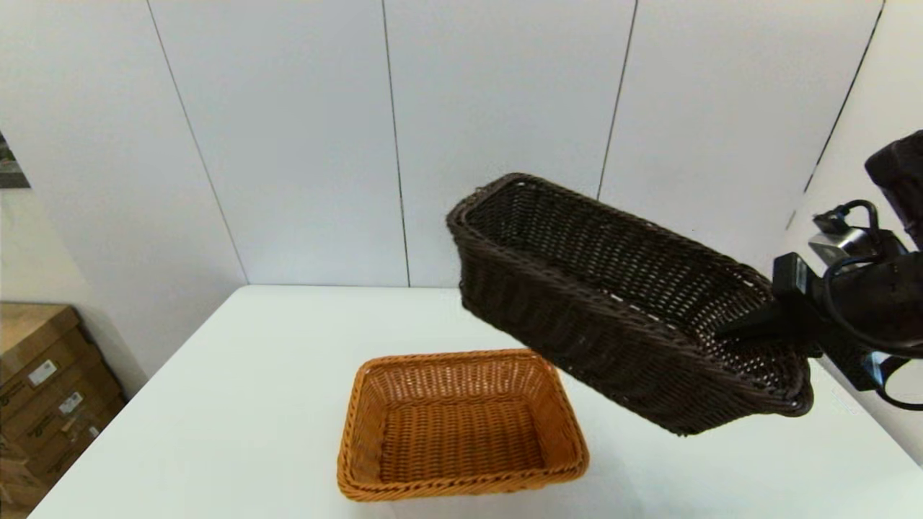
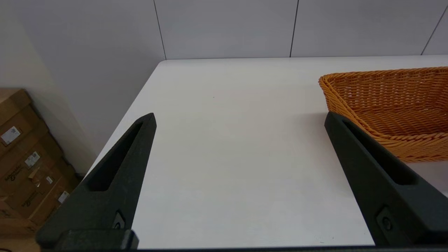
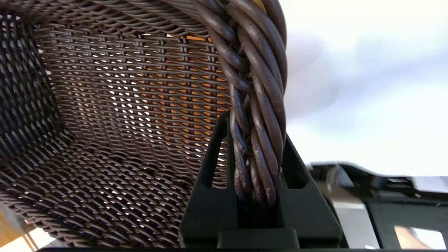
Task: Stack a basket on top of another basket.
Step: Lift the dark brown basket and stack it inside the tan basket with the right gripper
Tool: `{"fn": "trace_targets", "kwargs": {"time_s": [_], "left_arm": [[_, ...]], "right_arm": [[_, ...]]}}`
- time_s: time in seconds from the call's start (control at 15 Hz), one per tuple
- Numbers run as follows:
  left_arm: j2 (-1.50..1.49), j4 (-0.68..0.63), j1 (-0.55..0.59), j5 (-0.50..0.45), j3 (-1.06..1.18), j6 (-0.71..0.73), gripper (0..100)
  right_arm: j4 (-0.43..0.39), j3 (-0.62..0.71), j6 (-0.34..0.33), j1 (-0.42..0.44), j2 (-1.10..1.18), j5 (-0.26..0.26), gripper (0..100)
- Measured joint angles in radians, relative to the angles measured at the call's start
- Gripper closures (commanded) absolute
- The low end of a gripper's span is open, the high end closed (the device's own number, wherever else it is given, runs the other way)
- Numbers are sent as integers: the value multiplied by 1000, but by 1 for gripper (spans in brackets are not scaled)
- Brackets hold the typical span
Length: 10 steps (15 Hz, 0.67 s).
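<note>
The right gripper (image 1: 743, 328) was clamped on the braided rim of the dark basket (image 1: 613, 303) at its right-hand short end, and held the basket in the air above the white table (image 1: 238, 389). In the right wrist view the two black fingers (image 3: 210, 164) pressed close on either side of the rim's twisted strands, with only the rim's thickness between them, one finger inside the basket and one outside. The dark basket hung tilted, its far left end higher than the gripped end, opening upward, touching nothing but the fingers. It was up and to the right of the orange basket (image 1: 461, 422), with its lower side passing in front of that basket's far right corner in the head view. The orange basket sat flat on the table, near the front edge. The left gripper (image 2: 241, 119) was held well above table height, back outside the head view, its fingers (image 2: 122, 164) spread wide apart and holding nothing.
</note>
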Motion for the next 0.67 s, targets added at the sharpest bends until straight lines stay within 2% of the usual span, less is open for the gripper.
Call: {"fn": "trace_targets", "kwargs": {"time_s": [0.33, 0.47, 0.67], "left_arm": [[0, 0, 0, 0, 0, 0, 0], [0, 0, 0, 0, 0, 0, 0], [0, 0, 0, 0, 0, 0, 0]], "right_arm": [[-5, -30, -40, 283, 46, -3, 100], [-8, -63, -50, 332, 94, -4, 100], [-9, -147, -81, 352, 187, -6, 100]]}}
